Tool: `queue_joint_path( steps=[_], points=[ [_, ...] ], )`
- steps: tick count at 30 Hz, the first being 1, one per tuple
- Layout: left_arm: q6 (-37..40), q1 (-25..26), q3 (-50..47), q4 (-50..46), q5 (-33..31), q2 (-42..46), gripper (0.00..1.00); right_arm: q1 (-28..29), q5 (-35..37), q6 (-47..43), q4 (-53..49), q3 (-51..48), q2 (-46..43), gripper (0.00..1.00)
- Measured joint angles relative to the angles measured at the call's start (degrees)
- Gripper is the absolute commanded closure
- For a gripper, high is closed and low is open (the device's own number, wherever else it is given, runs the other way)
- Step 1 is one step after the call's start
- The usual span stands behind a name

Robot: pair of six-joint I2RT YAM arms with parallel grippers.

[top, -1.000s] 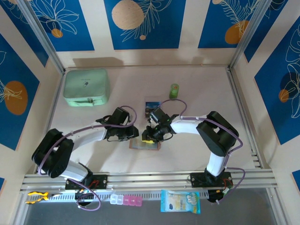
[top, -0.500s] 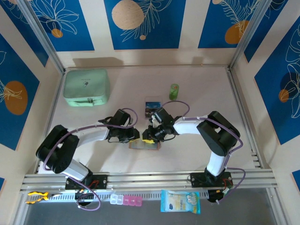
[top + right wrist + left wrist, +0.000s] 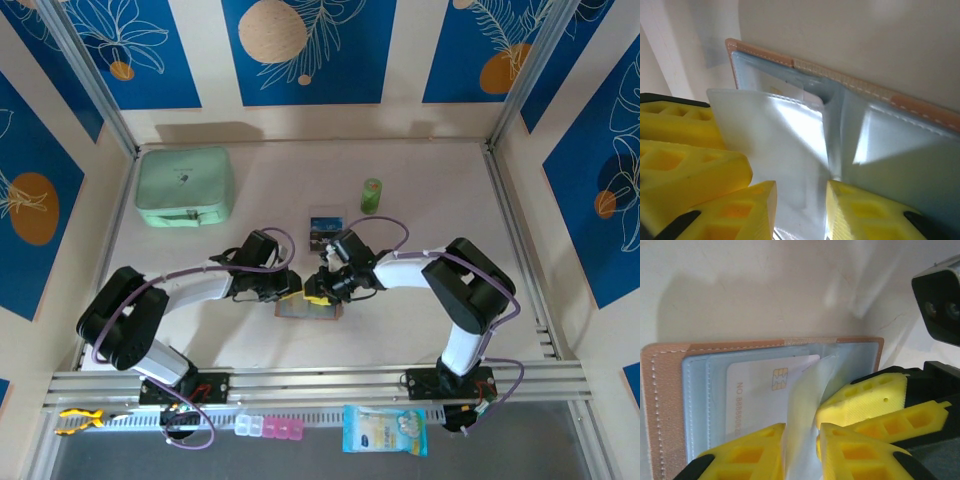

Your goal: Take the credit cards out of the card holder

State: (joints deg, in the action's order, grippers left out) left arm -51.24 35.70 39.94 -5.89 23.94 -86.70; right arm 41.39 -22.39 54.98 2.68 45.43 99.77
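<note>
While the card holder [image 3: 312,311] is lying open and flat on the worktop [image 3: 400,340] right under both jaws, the left jaws are standing almost closed, with the holder's clear flap [image 3: 805,390] upright between them, not pinched. Right jaws are sitting a little apart just beside the left ones, with the same flap running between them; cannot tell if they are gripping. White chip card [image 3: 760,390] is sitting in the pocket just beyond the left jaws, inside the tan stitched edge. Loose card [image 3: 325,228] is lying beyond both jaws, green bottle [image 3: 371,194] further beyond. Bare worktop is showing right of the right jaws.
</note>
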Motion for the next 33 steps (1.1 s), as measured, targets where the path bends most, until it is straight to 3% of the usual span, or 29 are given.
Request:
queue_joint_path(
  steps=[13,20,33],
  points=[
    [-0.4,2.0,3.9,-0.8,1.1,1.0,0.70,-1.8,10.1,-3.1,-15.7,1.1,-12.2,0.64],
    [-0.4,4.5,7.7,-0.5,1.6,-2.7,0.68,-3.7,15.1,-5.5,-24.2,1.0,-16.0,0.63],
    [-1.0,8.1,11.6,1.2,3.0,-11.6,0.64,-4.6,16.7,-6.5,-26.7,-1.7,-17.1,0.61]
  ],
)
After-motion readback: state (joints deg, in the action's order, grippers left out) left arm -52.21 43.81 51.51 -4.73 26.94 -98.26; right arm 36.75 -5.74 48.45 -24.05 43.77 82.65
